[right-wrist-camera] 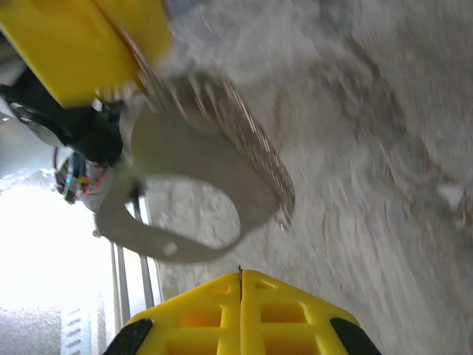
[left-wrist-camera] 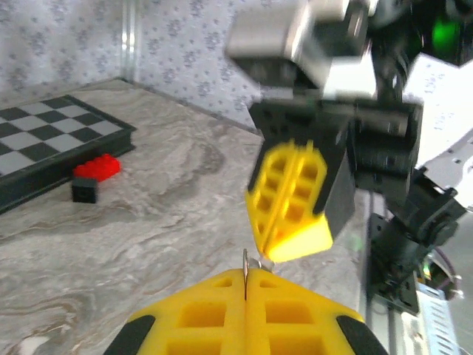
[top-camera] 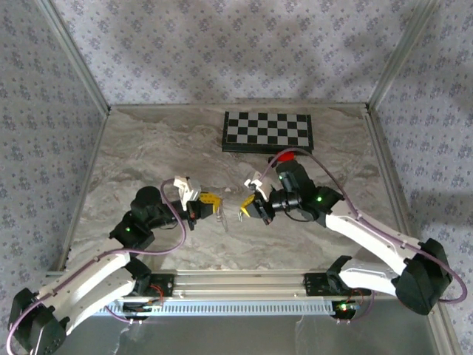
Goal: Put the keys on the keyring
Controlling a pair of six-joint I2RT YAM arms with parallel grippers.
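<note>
marbled tabletop point(top-camera: 148, 148), nearer than the checkerboard point(top-camera: 267, 131): left gripper point(top-camera: 218, 207) clamps the beaded chain keyring point(right-wrist-camera: 259, 148); right gripper point(top-camera: 244, 209), just beside, pinched shut.

No legible text, labels, numbers or signs anywhere.

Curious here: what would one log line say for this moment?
left jaws: shut on keyring | right jaws: shut, a short gap from left, held thing unclear | keyring: loop hanging over table

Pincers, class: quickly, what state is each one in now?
Left pincer: closed, holding the keyring.
Right pincer: closed; what it pinches cannot be told.
</note>
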